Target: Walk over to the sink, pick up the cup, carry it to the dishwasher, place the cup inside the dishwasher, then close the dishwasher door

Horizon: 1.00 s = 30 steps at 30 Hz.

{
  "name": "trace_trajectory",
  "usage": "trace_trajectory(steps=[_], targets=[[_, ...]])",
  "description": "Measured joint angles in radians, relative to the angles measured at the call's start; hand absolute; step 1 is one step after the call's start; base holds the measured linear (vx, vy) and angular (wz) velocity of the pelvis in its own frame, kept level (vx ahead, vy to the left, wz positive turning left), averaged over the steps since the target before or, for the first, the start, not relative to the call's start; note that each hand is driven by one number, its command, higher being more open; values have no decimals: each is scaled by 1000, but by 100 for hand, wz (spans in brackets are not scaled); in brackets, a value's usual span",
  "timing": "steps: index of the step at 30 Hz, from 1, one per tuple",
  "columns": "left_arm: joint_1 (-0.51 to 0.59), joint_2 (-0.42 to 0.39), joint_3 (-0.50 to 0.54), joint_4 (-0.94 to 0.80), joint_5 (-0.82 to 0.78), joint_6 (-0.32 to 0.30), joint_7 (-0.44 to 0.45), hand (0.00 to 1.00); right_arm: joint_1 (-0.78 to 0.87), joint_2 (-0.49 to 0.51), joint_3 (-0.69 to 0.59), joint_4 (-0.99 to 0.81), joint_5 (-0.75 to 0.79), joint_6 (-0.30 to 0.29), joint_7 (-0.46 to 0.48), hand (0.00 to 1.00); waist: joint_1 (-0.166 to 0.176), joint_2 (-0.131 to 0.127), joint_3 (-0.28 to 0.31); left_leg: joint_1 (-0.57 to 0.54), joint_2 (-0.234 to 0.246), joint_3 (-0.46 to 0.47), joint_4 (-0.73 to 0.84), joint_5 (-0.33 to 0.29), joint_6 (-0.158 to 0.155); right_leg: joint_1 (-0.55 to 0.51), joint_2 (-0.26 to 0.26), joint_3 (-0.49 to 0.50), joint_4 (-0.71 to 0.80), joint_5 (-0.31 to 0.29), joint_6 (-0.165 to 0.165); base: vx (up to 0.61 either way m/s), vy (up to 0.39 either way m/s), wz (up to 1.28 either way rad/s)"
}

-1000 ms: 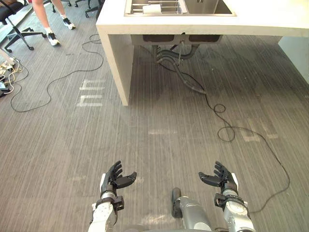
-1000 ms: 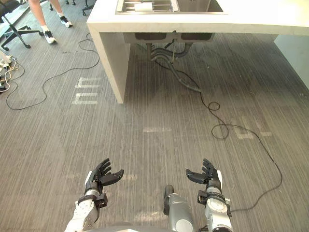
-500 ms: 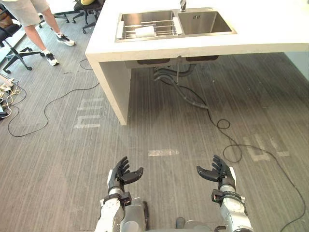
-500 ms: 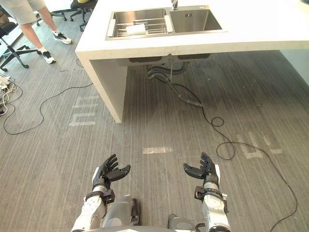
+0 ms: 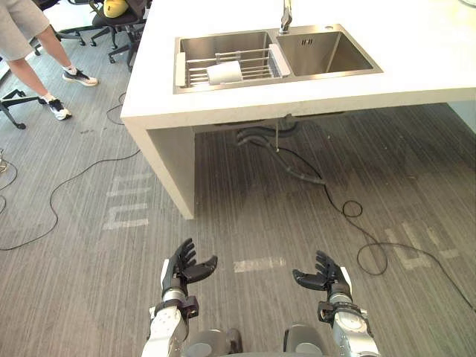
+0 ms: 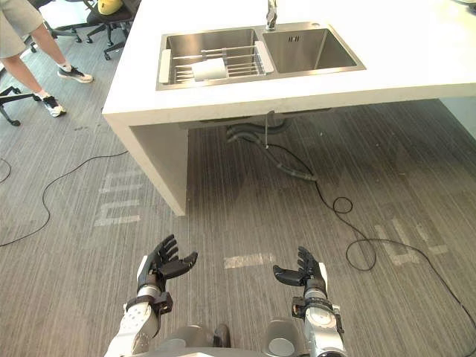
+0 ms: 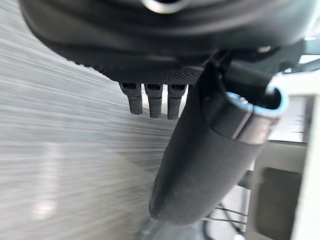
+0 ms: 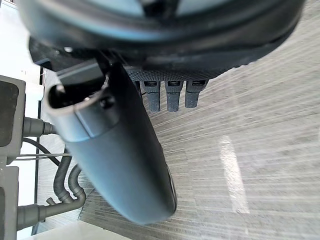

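A white cup [image 5: 224, 72] lies on its side on a wire rack [image 5: 253, 65] in the left basin of a steel double sink [image 5: 327, 53], set in a white counter [image 5: 416, 44]. Both hands hang low over the grey floor, far in front of the counter. My left hand [image 5: 183, 267] is open with relaxed fingers and holds nothing. My right hand [image 5: 324, 274] is open too and empty. The wrist views show each hand's fingers [image 7: 152, 99] and thumb [image 8: 125, 155] spread over bare floor.
A person [image 5: 30, 52] stands at the far left by office chairs [image 5: 111, 18]. Grey drain hoses [image 5: 282, 145] hang under the sink. A black cable [image 5: 67, 186] snakes across the floor at left. White tape marks [image 5: 256, 264] lie on the floor between the hands.
The camera has moved toward the counter and tilted up, so the sink and cup now sit fully in view. Both hands keep the same open pose.
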<state>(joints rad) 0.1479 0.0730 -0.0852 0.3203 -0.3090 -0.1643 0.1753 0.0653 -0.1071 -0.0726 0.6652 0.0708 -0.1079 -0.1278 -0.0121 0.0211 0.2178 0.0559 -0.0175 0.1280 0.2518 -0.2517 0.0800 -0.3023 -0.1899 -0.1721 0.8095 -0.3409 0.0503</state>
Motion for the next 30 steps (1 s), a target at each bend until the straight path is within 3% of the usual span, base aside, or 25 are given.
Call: trace_trajectory(steps=[2, 3, 4, 6, 9, 12, 13, 14, 16, 18, 20, 21, 24, 27, 28, 29, 30], targets=[[-15, 1, 4, -23, -6, -16, 2, 90, -7, -6, 4, 14, -8, 0, 5, 90, -1, 11, 3, 38, 46, -9, 7, -22, -38, -39, 60, -13, -218, 56, -5, 345, -163, 4], [-10, 12, 12, -55, -6, -17, 4, 90, 8, -9, 9, 11, -18, -3, 4, 90, -3, -7, -6, 63, 46, -12, 23, -51, -83, -20, 81, -9, -423, 297, -50, 469, -211, 10], [-17, -14, 10, -58, -5, -19, 8, 90, 16, -40, 8, 22, -23, -4, 1, 90, -4, 33, -11, 79, 88, -36, 50, -74, -96, -11, 112, -1, -385, 324, -31, 484, -212, -3], [-3, -36, 9, -114, -5, -20, 14, 90, 11, -64, 6, 14, -25, -4, 1, 90, -2, 56, -28, 74, 109, -48, 60, -58, -98, -6, 142, 1, -401, 310, -46, 361, -170, -21], [-19, -43, -16, -219, -4, -22, 14, 90, 12, -74, -3, 7, -25, -6, -1, 90, -13, 62, -28, 69, 126, -84, 113, 3, -120, 54, 156, -24, -439, 282, -58, 358, -183, 16], [-20, -43, -52, -313, -4, -41, 16, 90, 57, -68, 4, 3, -24, -9, 2, 90, -10, 64, -27, -21, 154, -117, 406, 104, -148, 205, 179, -49, -560, 277, -59, 256, -123, 26], [-19, -40, -67, -348, -4, -48, 19, 90, 67, -65, 7, 4, -24, -12, 2, 90, -4, 65, -27, -72, 174, -110, 528, 107, -157, 258, 185, -48, -612, 277, -59, 158, -54, 8], [-19, -39, -75, -367, -4, -55, 18, 90, 67, -65, 8, 5, -24, -12, 2, 90, -3, 67, -28, -100, 186, -98, 570, 83, -156, 279, 190, -48, -636, 277, -59, 183, -49, 4], [-19, -35, -95, -437, -5, -70, 17, 90, 57, -62, 11, 5, -24, -14, 2, 90, 2, 70, -28, -193, 200, -73, 620, -9, -124, 345, 197, -33, -715, 270, -70, 172, -5, -7], [-19, -31, -103, -477, -4, -73, 17, 90, 56, -63, 11, 9, -24, -14, 2, 90, 20, 64, -24, -237, 181, -58, 545, -47, -121, 375, 188, -12, -741, 270, -69, 158, 97, -31], [-19, -29, -103, -514, -3, -80, 22, 90, 54, -64, 11, 18, -24, -15, 3, 90, 24, 69, -25, -263, 140, -58, 345, -42, -122, 384, 170, 6, -738, 253, -42, 147, 178, -30], [-19, -39, -102, -541, 18, -86, 25, 90, 57, -80, 11, 28, -24, -16, 3, 90, 24, 108, -32, -247, 131, -61, 120, 123, -101, 380, 174, 20, -705, 222, -8, 222, 257, -28], [-17, -27, -99, -574, 37, -99, 52, 90, 66, -72, 39, 56, -24, -13, 10, 90, 29, 72, -42, -196, 63, -24, 44, 125, -74, 372, 113, 66, -681, 191, 38, 216, 188, -10], [-13, -21, -100, -609, 61, -101, 75, 90, 63, -66, 43, 69, -26, -13, 17, 90, 49, 67, -44, -182, 31, 13, 54, 85, -35, 354, 75, 116, -636, 165, 79, 224, 162, -20], [-13, -16, -107, -611, 77, -101, 84, 90, 64, -65, 42, 81, -26, -13, 20, 90, 49, 66, -44, -150, 15, 20, 47, 54, -34, 338, 58, 129, -548, 145, 98, 286, 158, -14], [-10, -11, -110, -619, 97, -101, 91, 90, 63, -65, 42, 89, -28, -13, 22, 90, 42, 65, -43, -116, 4, 24, 45, 43, -21, 285, 40, 145, -389, 110, 148, 300, 143, -8], [-9, -4, -113, -628, 107, -101, 91, 90, 62, -63, 42, 91, -31, -13, 23, 90, 35, 61, -43, -102, -2, 24, 47, 35, -17, 255, 30, 149, -301, 103, 169, 337, 101, 9]])
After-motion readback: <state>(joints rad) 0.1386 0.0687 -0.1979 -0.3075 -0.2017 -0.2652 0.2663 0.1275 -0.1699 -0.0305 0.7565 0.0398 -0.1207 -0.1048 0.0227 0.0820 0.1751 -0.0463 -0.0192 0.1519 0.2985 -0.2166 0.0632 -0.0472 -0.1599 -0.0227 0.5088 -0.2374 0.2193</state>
